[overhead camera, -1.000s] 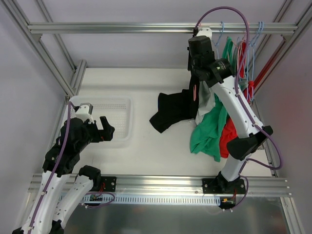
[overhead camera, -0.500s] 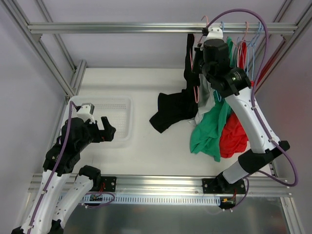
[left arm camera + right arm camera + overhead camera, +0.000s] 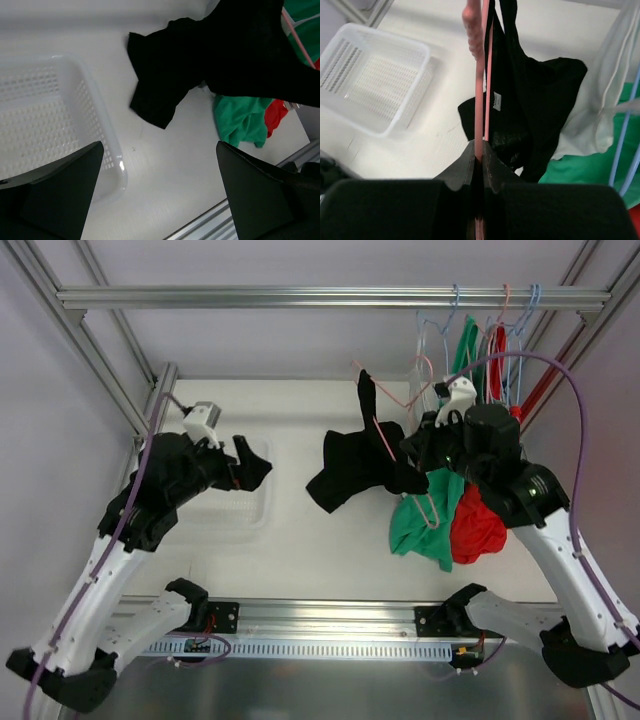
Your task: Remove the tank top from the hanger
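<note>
A black tank top [image 3: 355,460] hangs on a pink hanger [image 3: 385,405], its lower part trailing on the white table. My right gripper [image 3: 425,445] is shut on the pink hanger [image 3: 479,75], held off the rail over the table's middle; the black tank top [image 3: 530,95] drapes beside the hanger. My left gripper [image 3: 250,465] is open and empty, above the right edge of the white basket [image 3: 215,505], left of the garment. In the left wrist view the tank top [image 3: 200,60] fills the upper right and the basket [image 3: 45,110] lies at left.
Green [image 3: 425,515], red [image 3: 475,525] and white [image 3: 425,410] garments hang from blue hangers on the top rail [image 3: 300,295] at the back right. Aluminium frame posts stand at the left and right sides. A frame rail [image 3: 330,615] runs along the near edge.
My right arm has pulled the pink hanger with the black tank top off the rail, down and left over the table. My left arm has risen and moved right toward the garment.
</note>
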You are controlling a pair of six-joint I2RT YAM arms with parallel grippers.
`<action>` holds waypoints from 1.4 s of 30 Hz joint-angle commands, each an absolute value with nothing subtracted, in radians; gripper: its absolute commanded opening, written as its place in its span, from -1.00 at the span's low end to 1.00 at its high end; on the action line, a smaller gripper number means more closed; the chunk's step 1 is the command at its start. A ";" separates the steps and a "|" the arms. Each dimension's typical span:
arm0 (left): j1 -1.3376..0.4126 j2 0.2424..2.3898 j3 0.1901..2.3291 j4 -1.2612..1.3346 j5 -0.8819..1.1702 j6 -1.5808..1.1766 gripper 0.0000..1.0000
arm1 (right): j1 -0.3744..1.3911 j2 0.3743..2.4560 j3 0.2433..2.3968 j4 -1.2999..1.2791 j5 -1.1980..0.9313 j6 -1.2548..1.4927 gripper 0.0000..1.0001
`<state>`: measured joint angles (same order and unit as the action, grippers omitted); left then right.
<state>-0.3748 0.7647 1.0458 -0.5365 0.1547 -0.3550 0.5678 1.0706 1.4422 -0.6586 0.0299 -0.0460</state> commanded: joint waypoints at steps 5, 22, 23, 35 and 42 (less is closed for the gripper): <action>-0.801 1.112 1.362 -0.287 -0.038 -0.229 0.97 | 0.577 0.827 1.344 -0.709 -0.208 -0.051 -0.99; -0.899 1.414 1.571 -0.107 -0.024 -0.141 -0.53 | 0.575 0.715 1.413 -0.808 -0.301 -0.035 -0.99; -0.899 1.413 1.568 -0.109 -0.026 -0.146 -0.72 | 0.575 0.713 1.413 -0.808 -0.282 -0.037 -0.99; -0.899 1.217 1.398 -0.101 -0.328 -0.192 -1.00 | 0.575 0.618 1.332 -0.956 -0.279 -0.175 -0.99; -0.899 1.078 1.266 -0.103 -0.326 -0.229 -1.00 | 0.577 0.398 1.296 -0.870 -0.576 -0.225 -1.00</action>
<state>-0.8997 1.1275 1.3048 -0.1535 -0.3210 -0.2062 0.5694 0.4801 1.2835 -0.9451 -0.3889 -0.1810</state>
